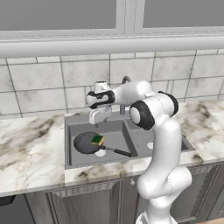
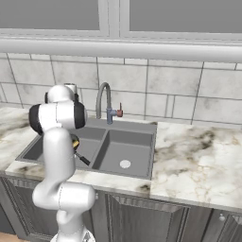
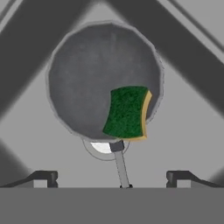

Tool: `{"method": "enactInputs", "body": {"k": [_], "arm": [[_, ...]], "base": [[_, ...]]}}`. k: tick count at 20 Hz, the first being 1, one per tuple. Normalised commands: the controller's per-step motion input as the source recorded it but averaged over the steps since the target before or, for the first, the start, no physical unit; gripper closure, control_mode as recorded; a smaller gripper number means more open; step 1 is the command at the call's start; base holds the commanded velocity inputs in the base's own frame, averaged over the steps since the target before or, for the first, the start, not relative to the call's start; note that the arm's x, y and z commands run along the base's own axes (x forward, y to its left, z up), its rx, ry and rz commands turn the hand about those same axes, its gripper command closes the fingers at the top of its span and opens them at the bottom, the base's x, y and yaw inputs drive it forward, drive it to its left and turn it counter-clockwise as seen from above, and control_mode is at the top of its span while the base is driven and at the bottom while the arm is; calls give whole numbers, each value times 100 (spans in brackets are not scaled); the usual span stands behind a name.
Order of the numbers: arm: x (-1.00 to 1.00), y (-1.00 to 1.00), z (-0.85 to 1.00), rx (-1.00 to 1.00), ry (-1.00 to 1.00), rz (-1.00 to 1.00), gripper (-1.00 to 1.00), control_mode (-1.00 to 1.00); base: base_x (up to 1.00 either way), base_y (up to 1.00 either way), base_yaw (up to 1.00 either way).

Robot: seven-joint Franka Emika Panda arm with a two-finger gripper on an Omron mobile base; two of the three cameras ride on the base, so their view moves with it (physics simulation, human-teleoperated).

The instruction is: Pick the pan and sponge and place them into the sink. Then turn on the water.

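Pincer [image 3: 112,178] hung open and empty above the sink [image 1: 74,161]; pan [image 1: 85,143] and sponge [image 1: 98,140] lay centre-left (sponge on the pan). Next, I judged: faucet [image 2: 103,97].

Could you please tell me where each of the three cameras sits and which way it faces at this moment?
Left base view: behind the arm, to its left, looking forward and down at the sink; the white arm rises at lower right, open gripper above the pan.
Right base view: behind, to its right, facing the faucet; the arm stands at lower left.
Hand view: on the hand, looking straight down on pan and sponge; two finger tips at the bottom.
Shared: both base views show the sink and faucet.
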Motion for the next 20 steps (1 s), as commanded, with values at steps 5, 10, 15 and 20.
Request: {"method": "enactInputs", "body": {"k": [5,10,15,20], "arm": [[-17,-1,21,2,0,0,-100,-100],[-27,-7,22,1,0,0,-100,-100],[-39,-13,20,2,0,0,-100,-100],[-42,-14,17,2,0,0,-100,-100]], "base": [[0,0,0],[0,0,0],[0,0,0],[0,0,0]]}}
